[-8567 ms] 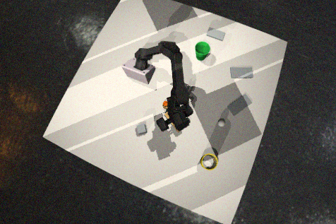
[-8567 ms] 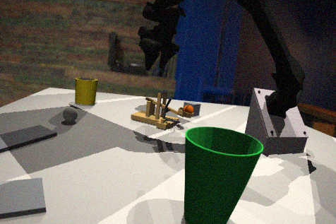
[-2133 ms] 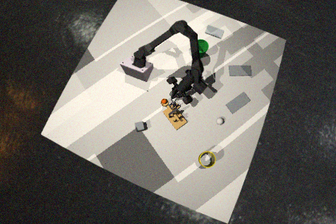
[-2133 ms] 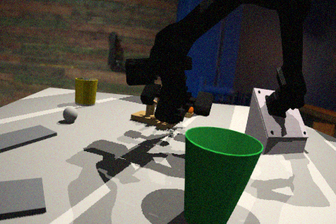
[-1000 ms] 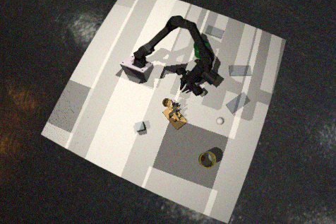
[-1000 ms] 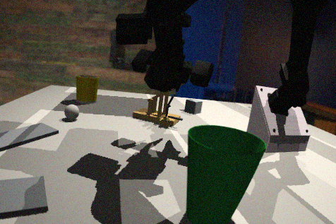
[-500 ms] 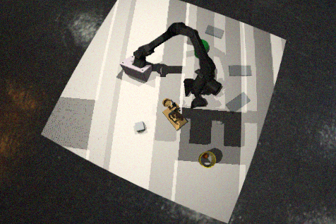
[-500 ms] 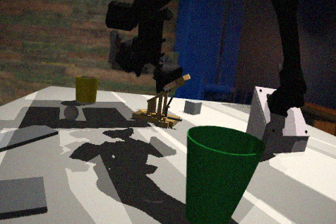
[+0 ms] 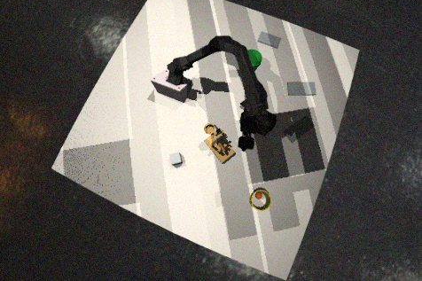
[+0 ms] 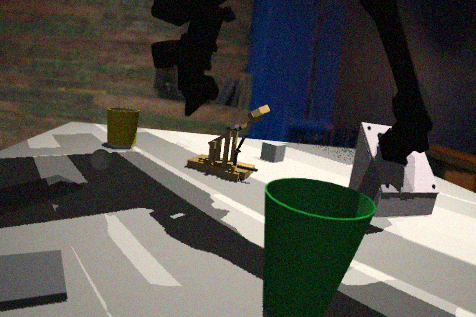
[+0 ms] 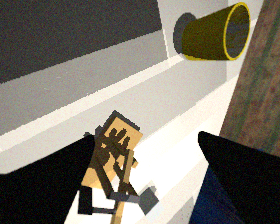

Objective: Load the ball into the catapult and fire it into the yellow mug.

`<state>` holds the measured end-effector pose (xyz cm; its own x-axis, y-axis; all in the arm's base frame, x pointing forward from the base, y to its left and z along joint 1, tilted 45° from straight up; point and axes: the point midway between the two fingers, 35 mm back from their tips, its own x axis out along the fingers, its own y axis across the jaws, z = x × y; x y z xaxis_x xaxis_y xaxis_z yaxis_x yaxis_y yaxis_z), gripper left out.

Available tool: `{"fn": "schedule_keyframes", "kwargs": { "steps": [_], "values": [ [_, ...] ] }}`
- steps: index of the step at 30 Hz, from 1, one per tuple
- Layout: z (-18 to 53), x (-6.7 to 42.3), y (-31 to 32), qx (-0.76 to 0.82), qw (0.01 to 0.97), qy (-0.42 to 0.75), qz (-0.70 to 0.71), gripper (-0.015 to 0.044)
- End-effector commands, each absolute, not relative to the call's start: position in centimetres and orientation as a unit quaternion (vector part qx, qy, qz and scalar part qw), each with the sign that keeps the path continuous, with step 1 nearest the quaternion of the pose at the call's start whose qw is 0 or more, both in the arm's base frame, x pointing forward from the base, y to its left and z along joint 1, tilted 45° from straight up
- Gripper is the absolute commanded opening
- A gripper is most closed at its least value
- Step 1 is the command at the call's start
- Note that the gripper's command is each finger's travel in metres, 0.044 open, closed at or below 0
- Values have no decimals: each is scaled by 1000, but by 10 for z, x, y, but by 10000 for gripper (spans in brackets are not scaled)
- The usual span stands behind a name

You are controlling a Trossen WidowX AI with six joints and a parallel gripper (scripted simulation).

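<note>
An orange ball (image 9: 258, 195) sits inside the yellow mug (image 9: 260, 199) near one edge of the grey-striped worktop (image 9: 146, 176), seen from above. The wooden catapult (image 9: 219, 141) stands toward the middle of the worktop, its throwing arm (image 10: 252, 118) raised and its cup empty in the side view. The black robot arm (image 9: 239, 58) arches from its pale base block (image 9: 170, 85) and ends just beside the catapult, with the tool (image 9: 246, 142) hanging above the worktop, apart from the wooden frame. The tool stands wide, with nothing between its fingers; in the wrist view the two dark fingers spread far to either side, the catapult (image 11: 116, 160) below and between them and the yellow mug (image 11: 216, 32) beyond, upright on the worktop with its mouth toward the edge of that view. A green cup (image 10: 312, 244) fills the foreground of the side view, upright and well apart from the catapult. A small grey cube (image 9: 176, 159) lies near the catapult on the side away from the arm. Three flat grey slabs (image 9: 301, 89) rest on the far part of the worktop beyond the arm.
</note>
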<state>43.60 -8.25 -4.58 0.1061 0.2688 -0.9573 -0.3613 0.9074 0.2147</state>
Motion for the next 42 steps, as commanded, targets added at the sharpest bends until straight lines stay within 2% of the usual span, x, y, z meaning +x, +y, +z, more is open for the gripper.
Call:
{"fn": "schedule_keyframes", "kwargs": {
  "steps": [1, 15, 29, 42],
  "values": [
    [-53, 448, -97, 13, 762, 622, 180, 440],
    [-64, 489, -164, 194, 813, 544, 68, 440],
    [-70, 511, -244, 375, 818, 435, -15, 440],
    [-70, 511, -248, 383, 818, 430, -18, 440]
  ]
}}
